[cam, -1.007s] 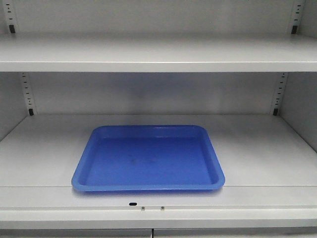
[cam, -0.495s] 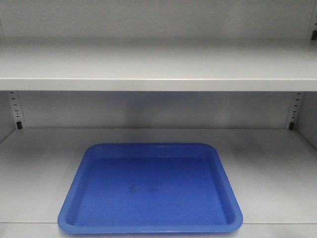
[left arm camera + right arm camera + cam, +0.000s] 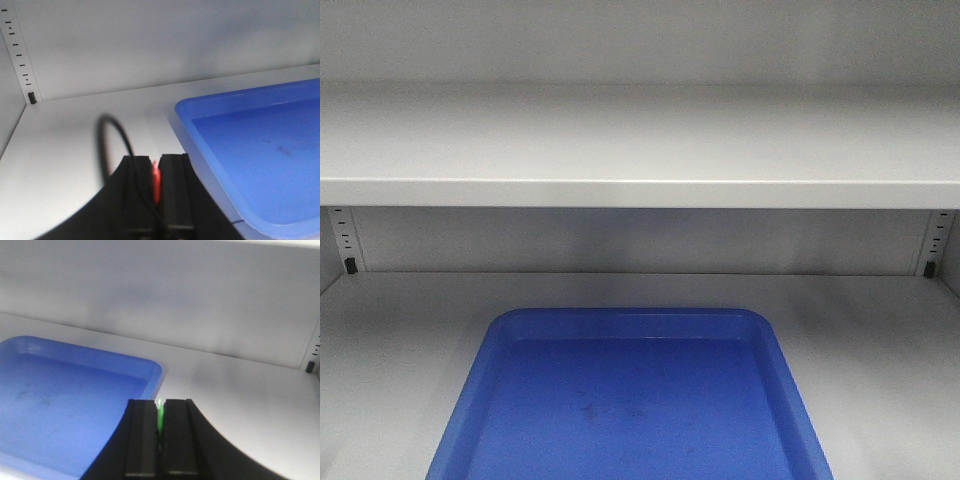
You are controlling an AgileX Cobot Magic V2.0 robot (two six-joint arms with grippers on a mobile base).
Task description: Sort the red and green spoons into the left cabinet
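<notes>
The grey cabinet's lower shelf (image 3: 880, 340) holds an empty blue tray (image 3: 630, 400), seen from the front. My left gripper (image 3: 156, 165) is shut on the red spoon (image 3: 156, 182), only a sliver of which shows between the jaws; it hovers over the shelf just left of the tray (image 3: 260, 150). My right gripper (image 3: 160, 407) is shut on the green spoon (image 3: 160, 422), also just a sliver, above the shelf by the tray's right rim (image 3: 155, 375). Neither gripper shows in the front view.
An upper shelf (image 3: 640, 150) overhangs the tray. Peg-hole strips with black clips stand at the back corners (image 3: 345, 240) (image 3: 932, 245). The cabinet's left wall (image 3: 7, 115) is close to my left gripper. Bare grey shelf lies either side of the tray.
The front view has closed in on the cabinet: the tray has grown and slid down the frame, its front rim now cut off, and the upper shelf sits lower.
</notes>
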